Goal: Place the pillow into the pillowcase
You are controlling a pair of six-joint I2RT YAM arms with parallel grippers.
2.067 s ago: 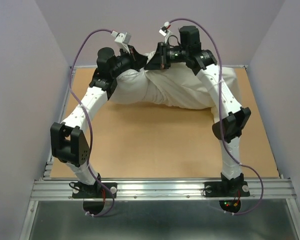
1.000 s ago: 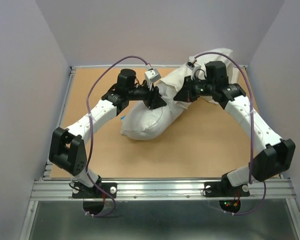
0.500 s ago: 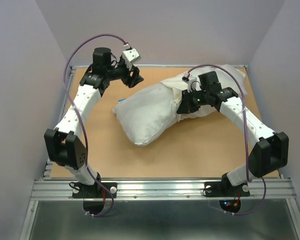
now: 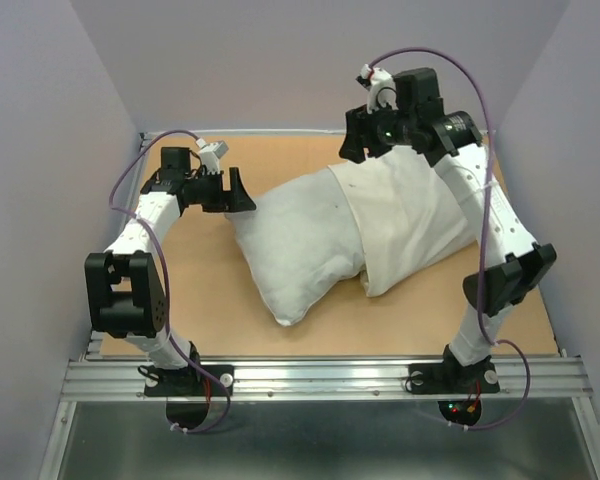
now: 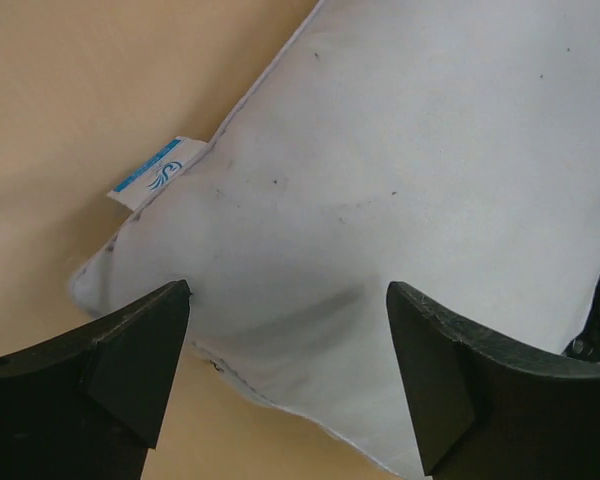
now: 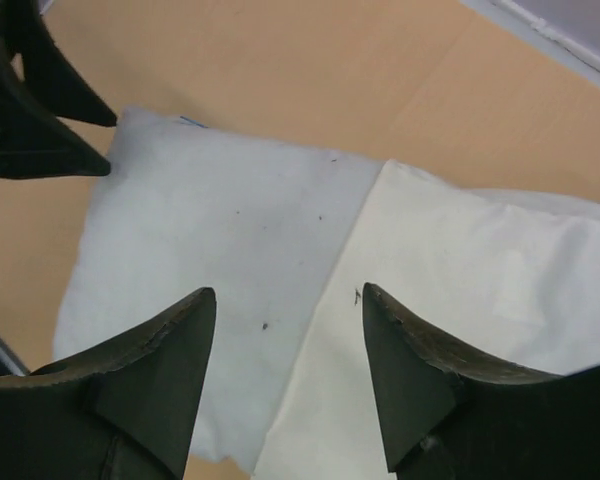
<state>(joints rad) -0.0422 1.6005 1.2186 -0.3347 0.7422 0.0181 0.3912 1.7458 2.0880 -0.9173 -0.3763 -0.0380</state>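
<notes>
Tan table [image 4: 180,300] bears everything; the greyish-white pillow [image 4: 295,245] lies slantwise at its middle, left half bare, right half apparently inside the cream pillowcase [image 4: 410,215], which spreads toward the right edge; how deep it reaches is hidden. Right gripper [image 6: 285,305] hangs over the case's far-left hem, fingers spread, gripping nothing; left gripper [image 5: 288,288] sits at the pillow's far-left corner, fingers apart, empty; a small blue-printed label [image 5: 158,172] juts from that corner.

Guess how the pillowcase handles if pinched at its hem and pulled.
Probably floppy and light: the pillowcase looks thin and creased, draped over the pillow. Pulled, it may bunch or slip rather than carry the pillow, only about half sleeved.
</notes>
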